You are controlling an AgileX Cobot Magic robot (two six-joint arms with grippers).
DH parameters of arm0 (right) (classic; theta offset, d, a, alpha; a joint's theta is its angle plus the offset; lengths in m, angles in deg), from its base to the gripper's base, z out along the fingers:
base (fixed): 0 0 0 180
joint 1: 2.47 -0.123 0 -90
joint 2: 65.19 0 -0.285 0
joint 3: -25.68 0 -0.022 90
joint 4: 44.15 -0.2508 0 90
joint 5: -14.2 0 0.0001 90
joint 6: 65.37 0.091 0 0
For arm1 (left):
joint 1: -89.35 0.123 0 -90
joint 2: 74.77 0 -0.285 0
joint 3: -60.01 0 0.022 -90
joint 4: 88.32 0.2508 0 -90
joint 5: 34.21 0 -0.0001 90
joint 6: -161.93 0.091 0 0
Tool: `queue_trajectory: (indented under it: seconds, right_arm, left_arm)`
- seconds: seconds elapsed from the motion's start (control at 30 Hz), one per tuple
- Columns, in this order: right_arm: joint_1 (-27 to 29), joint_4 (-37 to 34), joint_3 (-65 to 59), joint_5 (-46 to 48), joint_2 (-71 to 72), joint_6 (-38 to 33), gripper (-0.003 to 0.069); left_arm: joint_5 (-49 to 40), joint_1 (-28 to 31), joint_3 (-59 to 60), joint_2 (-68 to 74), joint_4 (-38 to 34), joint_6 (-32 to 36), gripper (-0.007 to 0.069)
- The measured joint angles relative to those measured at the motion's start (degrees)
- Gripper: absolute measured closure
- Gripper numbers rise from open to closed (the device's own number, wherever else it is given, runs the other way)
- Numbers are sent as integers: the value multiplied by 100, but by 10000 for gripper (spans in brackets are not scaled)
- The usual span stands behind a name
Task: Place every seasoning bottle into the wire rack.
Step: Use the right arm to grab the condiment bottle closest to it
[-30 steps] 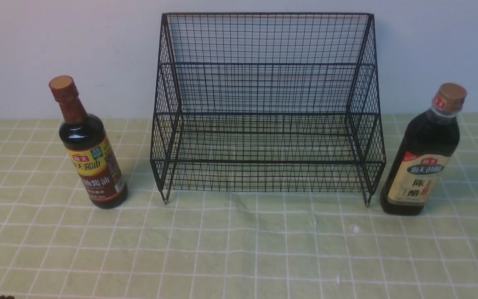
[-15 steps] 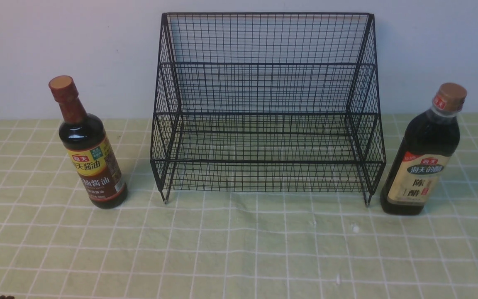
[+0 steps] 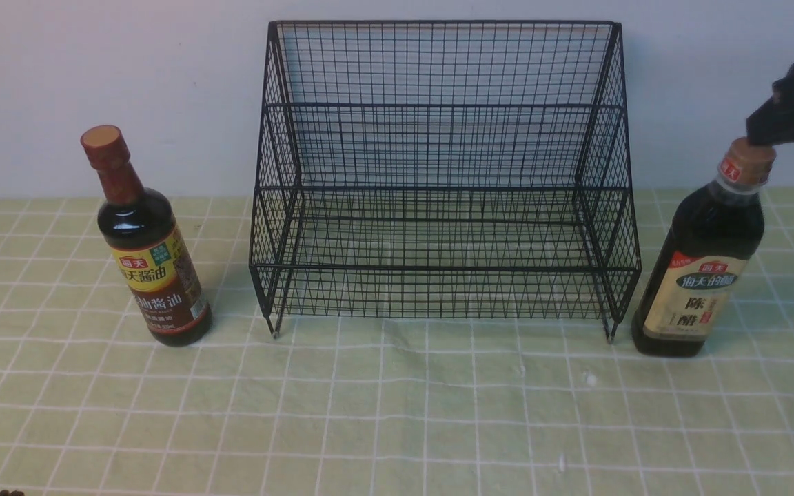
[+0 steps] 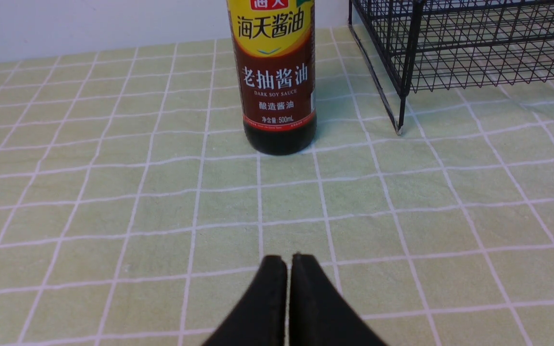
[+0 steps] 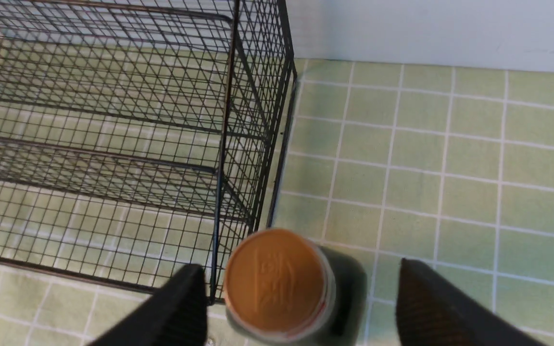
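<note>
The slim bottle (image 3: 152, 265) with a red-brown cap and yellow-brown label stands on the cloth left of the black wire rack (image 3: 438, 186). The broader bottle (image 3: 704, 275) with a tan cap and beige label stands right of the rack. Both tiers of the rack hold nothing. My right gripper (image 3: 793, 103) hovers just above the tan cap. In the right wrist view it (image 5: 298, 271) is open, with one finger on each side of the cap (image 5: 277, 283) and clear of it. My left gripper (image 4: 287, 259) is shut and empty, low over the cloth, some way in front of the slim bottle (image 4: 277, 86).
A green checked cloth (image 3: 397, 413) covers the table. A plain white wall stands right behind the rack. The rack's right front foot (image 3: 610, 339) is close to the broader bottle, and its left front foot (image 4: 398, 130) is near the slim one.
My right gripper has come into the front view at the upper right, over the tan cap. Bottles, rack and left gripper have not moved.
</note>
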Motion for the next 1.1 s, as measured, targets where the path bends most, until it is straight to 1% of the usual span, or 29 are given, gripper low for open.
queue_trajectory:
  seconds: [0.07, 0.17, 0.47, 0.6, 0.73, 0.83, 0.87, 0.93, 1.1]
  right_arm:
    - [0, -73, 0, -12, -108, -130, 110]
    - [0, -178, 0, -17, -148, -302, 81]
    - [0, -243, 11, -97, -299, -498, 72]
    - [0, -243, 11, 7, -516, -561, 74]
    - [0, -222, 11, -3, -554, -561, 117]
    - [0, -233, 16, -19, -620, -561, 228]
    - [0, -244, 16, -19, -621, -561, 246]
    - [0, -316, 24, -30, -685, -591, 330]
    - [0, -353, 74, 102, -692, -751, 326]
  left_arm:
    - [0, 0, 0, 0, 0, 0, 631]
    - [0, 0, 0, 0, 0, 0, 631]
    - [0, 0, 0, 0, 0, 0, 631]
    - [0, 0, 0, 0, 0, 0, 631]
    - [0, 0, 0, 0, 0, 0, 631]
    - [0, 0, 0, 0, 0, 0, 631]
    - [0, 0, 0, 0, 0, 0, 631]
    - [0, 0, 0, 0, 0, 0, 631]
    - [0, 0, 0, 0, 0, 0, 631]
